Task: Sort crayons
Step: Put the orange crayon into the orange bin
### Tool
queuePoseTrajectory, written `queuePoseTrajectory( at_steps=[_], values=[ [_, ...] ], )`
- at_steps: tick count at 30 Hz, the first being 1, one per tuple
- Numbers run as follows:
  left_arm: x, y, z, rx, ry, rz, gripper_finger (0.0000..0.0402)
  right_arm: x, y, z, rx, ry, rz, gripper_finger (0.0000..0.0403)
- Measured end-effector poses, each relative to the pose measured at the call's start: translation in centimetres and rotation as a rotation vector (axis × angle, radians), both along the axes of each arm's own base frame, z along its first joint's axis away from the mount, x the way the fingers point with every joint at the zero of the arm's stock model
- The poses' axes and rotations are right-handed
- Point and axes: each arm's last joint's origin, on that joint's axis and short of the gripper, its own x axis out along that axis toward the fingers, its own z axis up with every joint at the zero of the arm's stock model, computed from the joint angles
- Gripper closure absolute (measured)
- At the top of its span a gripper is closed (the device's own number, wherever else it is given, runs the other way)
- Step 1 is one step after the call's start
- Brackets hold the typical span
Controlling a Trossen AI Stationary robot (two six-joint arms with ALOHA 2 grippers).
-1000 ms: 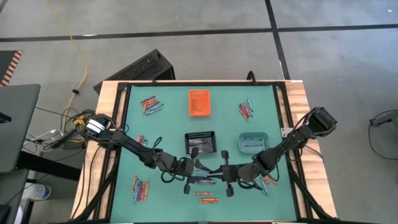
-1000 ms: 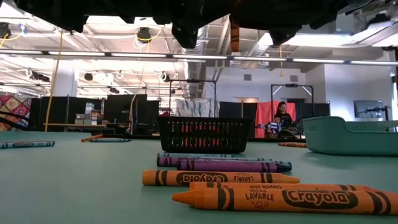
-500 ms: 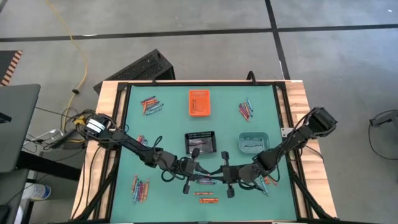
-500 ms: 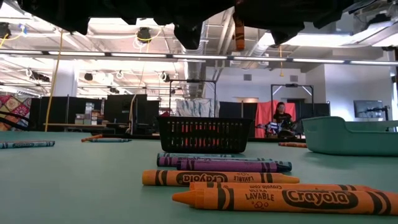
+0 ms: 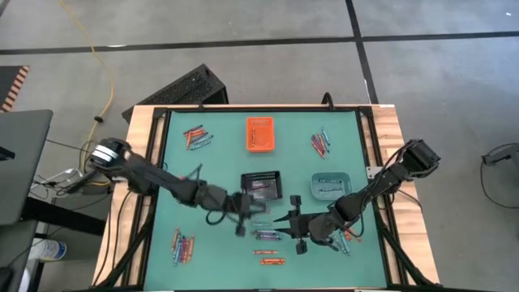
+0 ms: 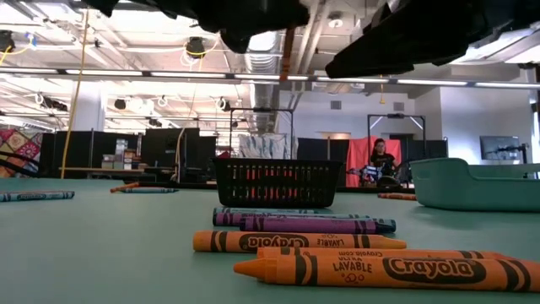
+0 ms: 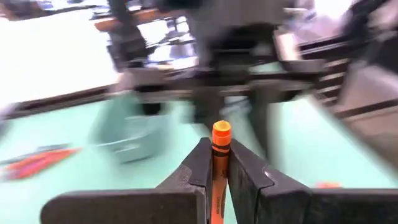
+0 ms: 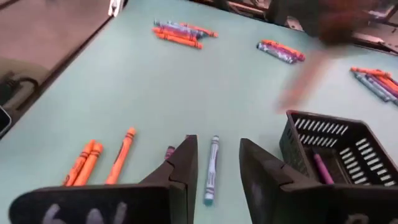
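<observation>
1. Left gripper [image 7: 214,177] is clamped on an orange crayon [image 7: 219,163], held upright above the mat at about 7 o'clock from the black bin [image 5: 261,186].
2. Right gripper [image 8: 214,163] has its fingers parted, holding nothing, over a teal crayon [image 8: 211,168] at 5 o'clock from that bin.
3. More orange crayons [image 6: 354,260] lie at the mat's 6 o'clock edge.
</observation>
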Motion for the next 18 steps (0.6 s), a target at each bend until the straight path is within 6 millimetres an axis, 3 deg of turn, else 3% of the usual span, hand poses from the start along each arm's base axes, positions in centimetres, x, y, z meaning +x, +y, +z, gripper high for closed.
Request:
queuePoseTrajectory(
  at_steps=[4,8,14,18],
  values=[
    [-0.4,4.9,1.8,0.058,0.022,0.122,0.0384,0.1,-0.2,0.0,0.002,0.003,-0.007,0.0291],
    [-0.4,11.5,1.8,0.023,0.063,0.269,0.0384,0.1,-0.2,0.0,0.001,0.003,-0.009,0.0291],
    [-2.2,22.1,-0.1,-0.491,0.049,0.614,0.0384,0.1,-0.3,-0.1,-0.001,0.007,-0.008,0.0291],
    [-3.3,26.4,-2.4,-0.798,0.041,0.675,0.0384,0.2,-0.6,-0.2,-0.006,0.017,-0.016,0.0291]
  ],
)
